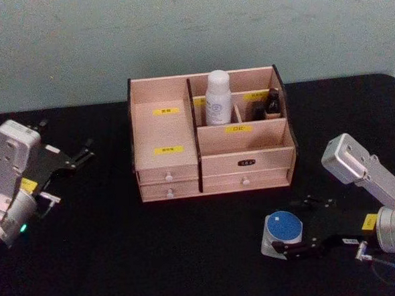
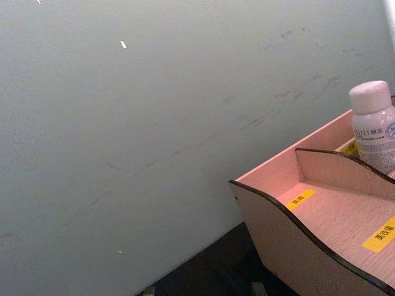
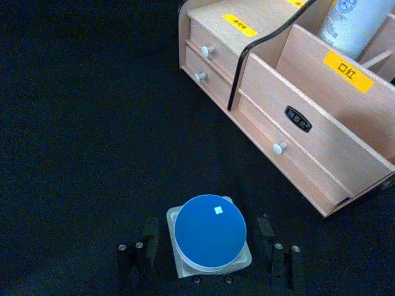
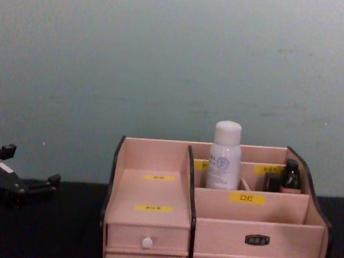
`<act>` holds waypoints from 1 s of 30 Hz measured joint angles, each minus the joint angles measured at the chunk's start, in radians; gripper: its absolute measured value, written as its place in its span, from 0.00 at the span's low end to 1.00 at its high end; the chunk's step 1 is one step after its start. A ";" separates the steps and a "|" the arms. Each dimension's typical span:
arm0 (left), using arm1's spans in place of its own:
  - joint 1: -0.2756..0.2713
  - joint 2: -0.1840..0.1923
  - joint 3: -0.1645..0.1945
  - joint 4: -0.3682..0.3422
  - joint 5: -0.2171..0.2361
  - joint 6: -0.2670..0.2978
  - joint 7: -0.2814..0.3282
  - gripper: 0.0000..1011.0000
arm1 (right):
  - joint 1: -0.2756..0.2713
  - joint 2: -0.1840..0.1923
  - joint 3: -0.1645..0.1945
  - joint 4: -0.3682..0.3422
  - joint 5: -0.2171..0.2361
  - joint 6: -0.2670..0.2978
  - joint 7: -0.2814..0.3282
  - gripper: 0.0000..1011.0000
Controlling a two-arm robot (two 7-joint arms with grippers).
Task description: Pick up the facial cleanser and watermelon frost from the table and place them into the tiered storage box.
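1. Straddling the watermelon frost (image 1: pixel 283 226), the right hand (image 3: pixel 207 223) sits low on the black bench (image 1: pixel 191 256). Its fingers (image 3: pixel 148 237) are spread, one on each side of the blue-lidded white tub, with a narrow gap on either side.
2. The tub rests on the bench in front of the tiered storage box (image 1: pixel 164 133), toward its right end and apart from it.
3. The facial cleanser (image 1: pixel 217 96), a white bottle, stands upright in the box's rear compartment just right of the dark centre divider.
4. A small dark bottle (image 1: pixel 273 103) stands in the rear right corner.
5. The left hand (image 1: pixel 70 174) hangs spread above the bench, well left of the box.
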 joint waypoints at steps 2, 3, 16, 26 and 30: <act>0.000 0.000 0.000 0.000 0.000 0.000 0.000 0.99 | 0.003 -0.005 -0.002 0.007 -0.002 0.002 0.002 0.99; 0.000 0.000 0.000 0.000 0.000 0.000 0.000 0.99 | 0.004 -0.007 -0.003 0.009 -0.003 0.002 0.002 0.99; 0.000 0.000 0.000 0.000 0.000 0.000 0.000 0.99 | 0.005 -0.020 -0.006 0.022 -0.009 0.015 0.004 0.99; 0.000 0.000 0.000 0.000 0.000 0.000 0.000 0.99 | 0.005 -0.027 -0.004 0.025 -0.011 0.024 -0.003 0.99; 0.000 0.000 0.000 0.000 0.000 0.000 0.000 0.99 | 0.005 -0.027 -0.003 0.025 -0.011 0.024 -0.003 0.99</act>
